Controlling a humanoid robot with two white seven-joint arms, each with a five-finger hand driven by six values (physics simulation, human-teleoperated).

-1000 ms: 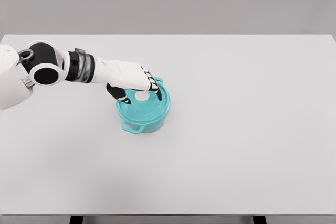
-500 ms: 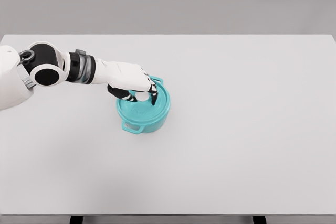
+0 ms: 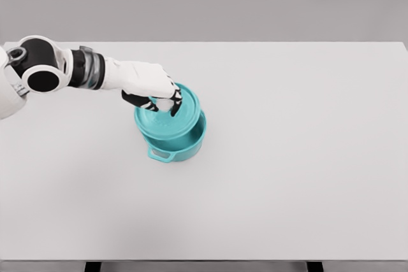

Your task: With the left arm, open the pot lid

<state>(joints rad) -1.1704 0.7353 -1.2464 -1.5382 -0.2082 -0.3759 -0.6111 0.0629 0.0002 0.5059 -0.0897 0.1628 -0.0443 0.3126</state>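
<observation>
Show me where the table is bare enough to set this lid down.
The table is bare everywhere right of the pot to its right edge, and across the near strip below the pot. Left of the pot is also bare. The only crowding: the left hand, its fingers on the lid, reaches in from the far left.

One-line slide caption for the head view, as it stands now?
Left hand grips the white knob of the teal lid, held raised and offset left above the teal pot on the white table.

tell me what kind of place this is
Likely a simulated test bench, not a kitchen: a plain white table against a blank grey wall, holding only a teal pot whose lid the left hand grips.
</observation>
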